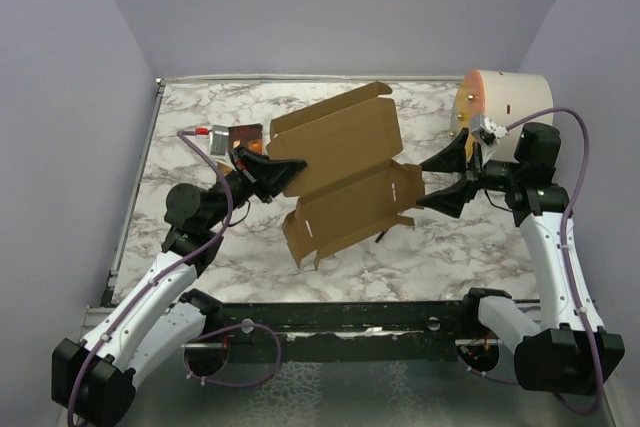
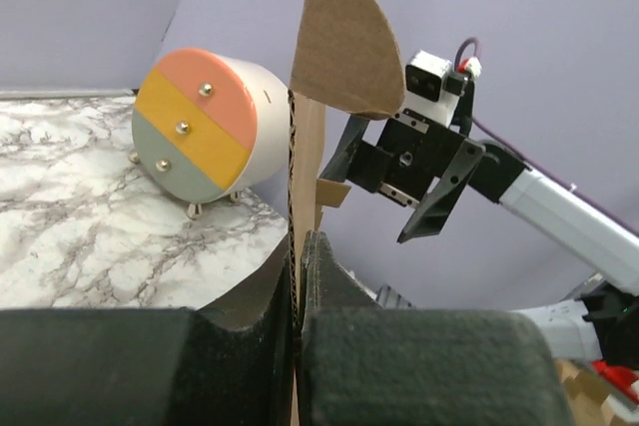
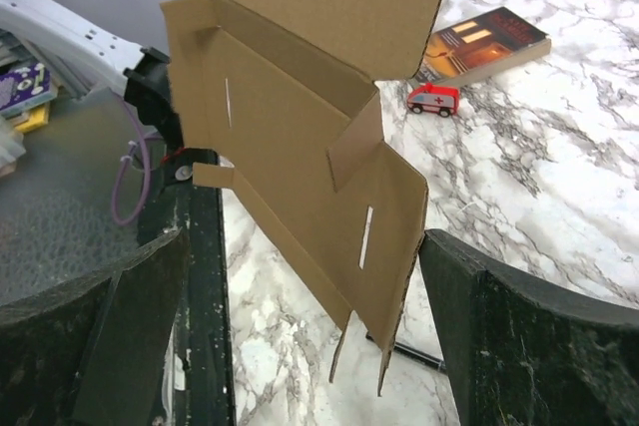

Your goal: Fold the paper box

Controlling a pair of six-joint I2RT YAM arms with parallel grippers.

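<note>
Paper box hangs pinched in the left hand, right hand spread wide beside it.

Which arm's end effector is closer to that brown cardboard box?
Left. The left end effector is shut on the paper box at its left edge. The right end effector is open at the opposite edge, a finger on either side, not gripping.

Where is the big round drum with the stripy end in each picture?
Top external: the drum lies on its side at the upper right.
Left wrist: the drum is left of centre, with its striped face toward the camera.
Right wrist: not in it.
Shared landmark: the paper box, which shows in all three views.
</note>
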